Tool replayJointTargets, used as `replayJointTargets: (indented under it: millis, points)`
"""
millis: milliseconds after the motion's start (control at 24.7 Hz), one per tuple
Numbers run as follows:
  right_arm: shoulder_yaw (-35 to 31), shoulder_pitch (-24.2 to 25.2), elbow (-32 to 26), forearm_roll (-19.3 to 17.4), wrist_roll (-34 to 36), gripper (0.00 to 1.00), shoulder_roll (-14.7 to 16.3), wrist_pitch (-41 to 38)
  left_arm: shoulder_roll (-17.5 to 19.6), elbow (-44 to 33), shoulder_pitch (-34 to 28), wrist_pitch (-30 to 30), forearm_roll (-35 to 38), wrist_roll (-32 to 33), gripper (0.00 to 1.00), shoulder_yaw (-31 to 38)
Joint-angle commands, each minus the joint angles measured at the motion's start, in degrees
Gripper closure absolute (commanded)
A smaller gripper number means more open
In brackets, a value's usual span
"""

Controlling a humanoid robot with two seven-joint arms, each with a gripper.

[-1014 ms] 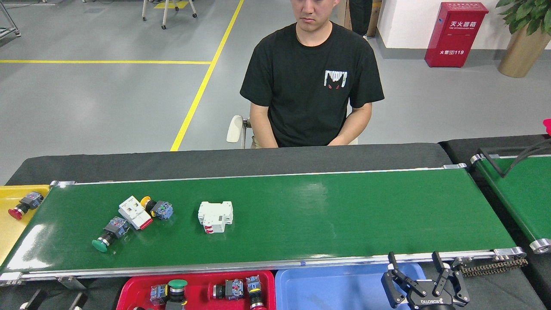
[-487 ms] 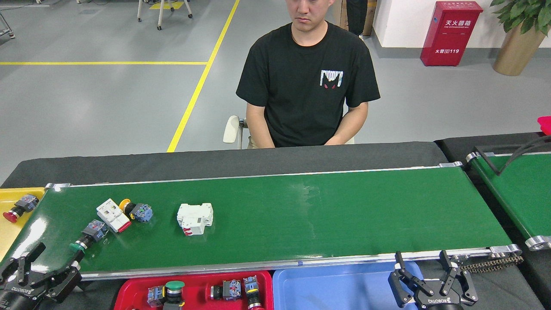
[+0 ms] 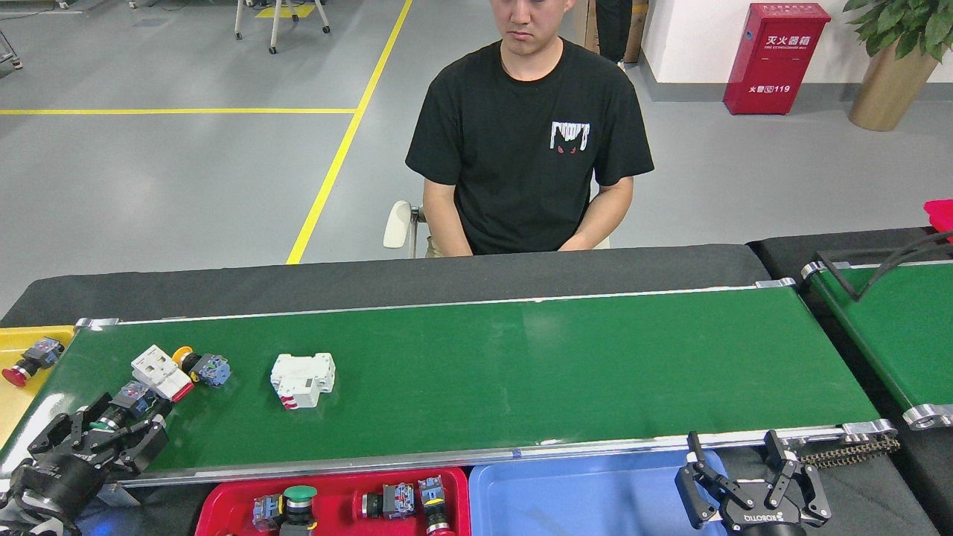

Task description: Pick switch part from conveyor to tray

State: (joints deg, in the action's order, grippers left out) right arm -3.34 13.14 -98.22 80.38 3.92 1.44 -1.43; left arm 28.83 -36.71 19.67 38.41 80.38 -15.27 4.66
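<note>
- The green-capped switch (image 3: 123,406) lies near the conveyor's (image 3: 521,372) left end, close to the near rail, and the left gripper (image 3: 100,439) sits right over it.
- That gripper's dark fingers (image 3: 145,439) stand spread on either side of the switch; I cannot tell whether they touch it.
- Just beyond it on the belt lie a white block with a red end (image 3: 160,372) and, touching that, a yellow-capped switch (image 3: 199,367).
- A white breaker (image 3: 302,380) lies further right on the belt, apart from the others.
- The rest of the belt, out to the right end, is bare green.
- A yellow tray (image 3: 22,402) butts against the conveyor's left end, with a red-capped switch (image 3: 28,361) in its far corner.
- Below the near rail, a red tray (image 3: 223,506) holds several switches, one with a green cap (image 3: 298,497).
- A blue tray (image 3: 581,499) sits beside the red one, to its right.
- The right gripper (image 3: 752,476) hangs at the blue tray's right edge, claws apart, holding nothing.
- A person in a black shirt (image 3: 528,141) sits behind the conveyor's far rail.
- A second green belt (image 3: 893,327) angles off at the right.
</note>
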Motion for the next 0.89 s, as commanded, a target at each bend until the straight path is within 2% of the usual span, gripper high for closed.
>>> replayJointTargets:
  millis: [0,81,203,324,446,649,690,730,811,852]
  points:
    - [-0.18,-0.48,-0.92,-0.05,0.38,0.0,0.14,0.12,0.87,-0.38,0.81,3.86,-0.48,-0.55,0.83,0.17]
    - [-0.27,-0.48,-0.92,-0.13,0.38,0.0,0.05,0.12,0.79,-0.91,0.55,6.59,-0.84,-2.13,0.89,0.44]
    - [-0.35,-0.48,-0.92,-0.13,0.38,0.0,0.05,0.29,0.43,-4.78,-1.3,6.59,-1.89,-3.89,0.93,0.61]
    - [-0.35,-0.57,-0.92,-0.22,0.3,0.0,0.05,0.29,0.87,-13.21,-7.8,6.59,-5.32,-3.8,0.93,1.23]
    - [-0.35,-0.66,-0.92,-0.13,0.3,0.0,-0.04,0.29,1.05,-25.61,-16.77,6.59,-7.87,-3.62,0.92,1.23]
    - [-0.44,-0.66,-0.92,-0.22,0.38,0.0,0.31,0.2,0.43,-43.45,-32.24,6.59,-8.75,-3.01,0.82,2.46]
    - [-0.53,-0.66,-0.92,-0.22,0.38,0.0,0.4,0.29,0.35,-47.22,-35.57,6.59,-8.75,-3.01,0.76,2.46]
    - [-0.53,-0.66,-0.92,-0.22,0.38,0.0,0.31,0.2,0.26,-49.51,-37.33,6.59,-8.66,-2.92,0.67,2.46]
    - [-0.53,-0.48,-0.92,-0.13,0.38,0.0,0.31,0.2,-0.18,-54.08,-40.85,6.59,-8.66,-2.48,0.31,2.64]
    - [-0.53,-0.39,-1.01,-0.13,0.38,0.0,0.31,0.2,-0.88,-55.23,-41.55,6.59,-8.66,-2.48,0.16,2.9]
